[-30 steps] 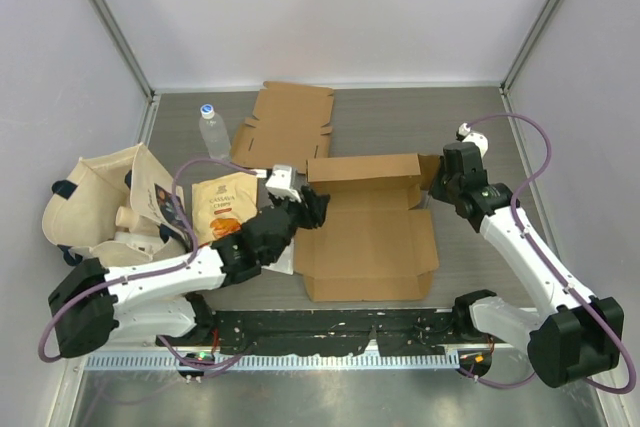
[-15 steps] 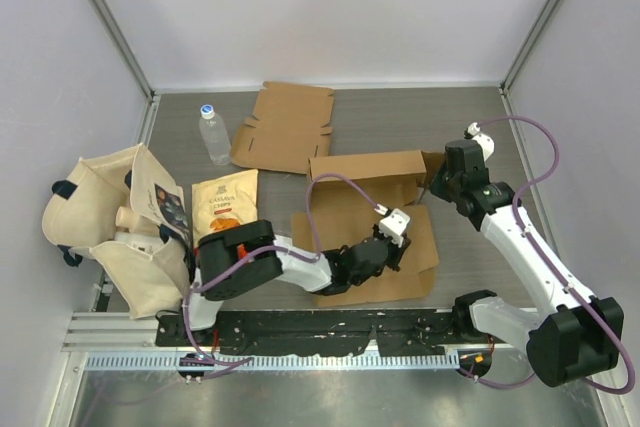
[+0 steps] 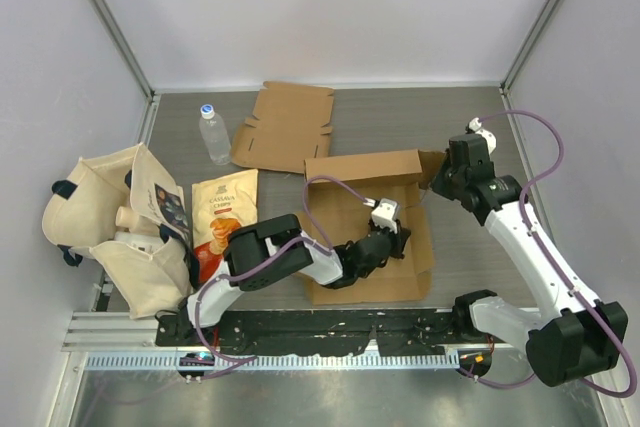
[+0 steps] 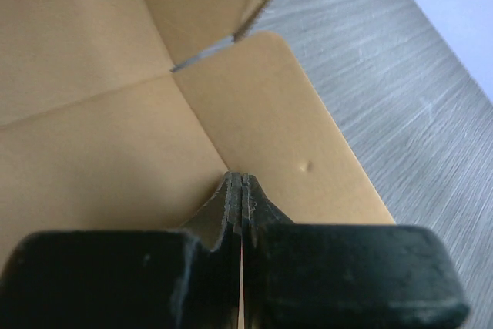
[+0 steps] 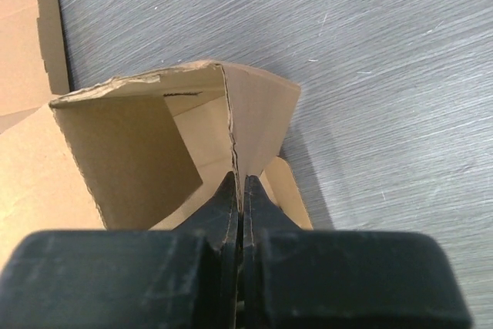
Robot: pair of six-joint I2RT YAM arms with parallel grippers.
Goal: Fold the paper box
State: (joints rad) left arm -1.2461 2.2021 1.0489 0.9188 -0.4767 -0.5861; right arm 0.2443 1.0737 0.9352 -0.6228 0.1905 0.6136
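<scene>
- Left wrist view: the left gripper (image 4: 243,181) has its jaws pressed together with nothing between them. The tips rest on the crease where the floor of the paper box (image 3: 345,172) meets its right side flap (image 4: 285,136).
- Right wrist view: the right gripper (image 5: 239,182) has its jaws together at the top of the rear right corner (image 5: 254,113). The corner's fold line runs straight into them, so the card appears to be pinched there.
- Position of the work: the box lies open in the middle of the table (image 3: 400,117), rear wall raised and right flap almost flat. A second flat carton (image 3: 285,127) lies just behind it.
- Step in hand, as judged: raising the right side wall. The left tips should hold the crease down as a hinge line while the right gripper brings the corner tab inward. Pressing off the crease would likely buckle the panel.
- Change from a second ago: the left arm has swung from the box's left edge across its floor to the right crease. The right gripper has shifted slightly rearward, and the box has kept its place.
</scene>
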